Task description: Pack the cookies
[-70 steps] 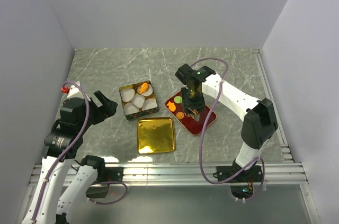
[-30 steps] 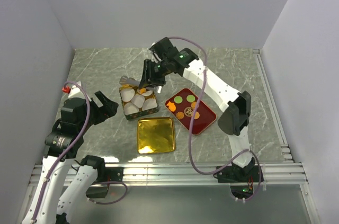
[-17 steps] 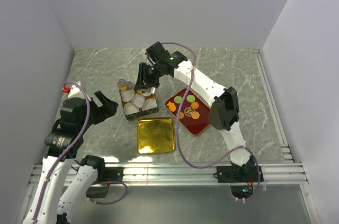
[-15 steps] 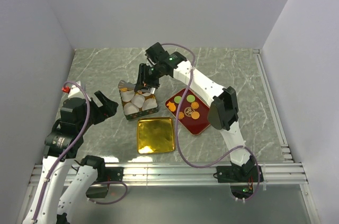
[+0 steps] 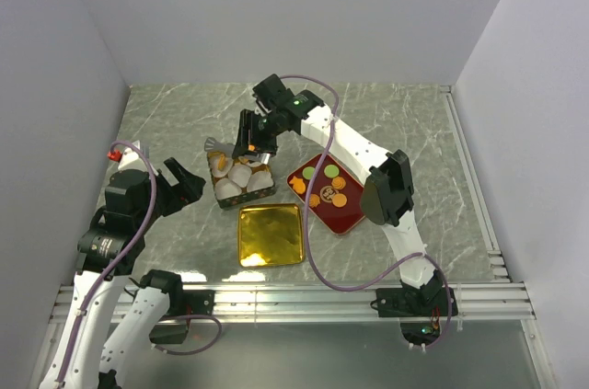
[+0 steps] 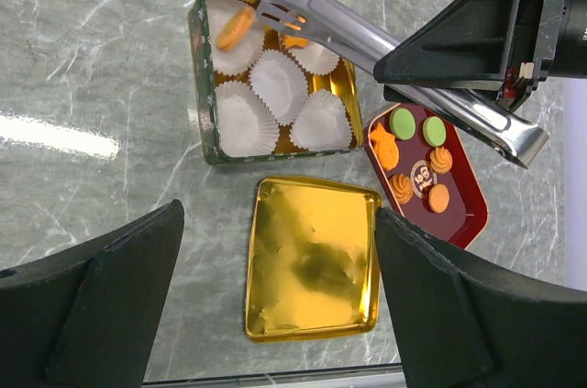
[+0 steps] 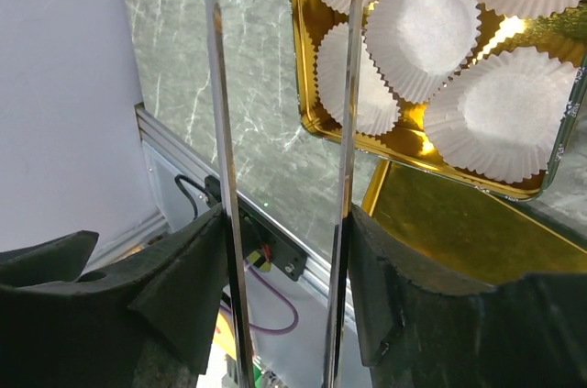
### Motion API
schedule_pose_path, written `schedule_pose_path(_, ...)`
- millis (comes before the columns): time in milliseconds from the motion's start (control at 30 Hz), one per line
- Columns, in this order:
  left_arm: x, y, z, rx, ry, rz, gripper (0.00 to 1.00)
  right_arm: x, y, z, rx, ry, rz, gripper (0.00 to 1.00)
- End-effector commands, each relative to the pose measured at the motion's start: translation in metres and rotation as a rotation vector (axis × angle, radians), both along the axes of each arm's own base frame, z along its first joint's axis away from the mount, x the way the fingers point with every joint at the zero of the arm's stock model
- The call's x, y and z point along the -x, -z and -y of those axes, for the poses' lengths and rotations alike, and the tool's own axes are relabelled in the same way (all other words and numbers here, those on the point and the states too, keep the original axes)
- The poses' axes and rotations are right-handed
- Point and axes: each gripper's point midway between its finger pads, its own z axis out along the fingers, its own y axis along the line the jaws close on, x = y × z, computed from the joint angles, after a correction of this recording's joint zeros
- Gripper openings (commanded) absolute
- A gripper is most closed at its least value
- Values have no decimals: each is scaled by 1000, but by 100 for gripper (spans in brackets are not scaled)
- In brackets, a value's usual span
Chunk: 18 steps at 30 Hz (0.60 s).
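Metal tongs (image 6: 367, 39), their blades spread with nothing pinched between them, reach over the far corner of the gold tin (image 6: 204, 85), clamped in the right gripper (image 5: 256, 136). One orange cookie (image 6: 236, 27) lies in a white paper cup (image 6: 280, 85) just beside the tips. Another lies in a cup under the tongs; the remaining cookies (image 6: 417, 163), orange and green, sit on the red tray (image 6: 468, 214) beside the tin. The gold lid (image 6: 312, 269) lies in front of the tin. The left gripper (image 5: 187, 179) hovers wide open, well apart.

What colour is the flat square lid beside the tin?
Shiny gold; the flat square lid shows best in left wrist view.
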Motion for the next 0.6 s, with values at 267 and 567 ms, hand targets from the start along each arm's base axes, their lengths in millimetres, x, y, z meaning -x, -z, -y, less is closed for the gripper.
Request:
schedule_pose_path(267,-3,-9,0,3,-1,40,91,-13,-45,6,-60,8,110,59)
schedule_pose_path(567,-3,-9,-3,6,-15,46,91,3,-88,63,-31,53,218,59)
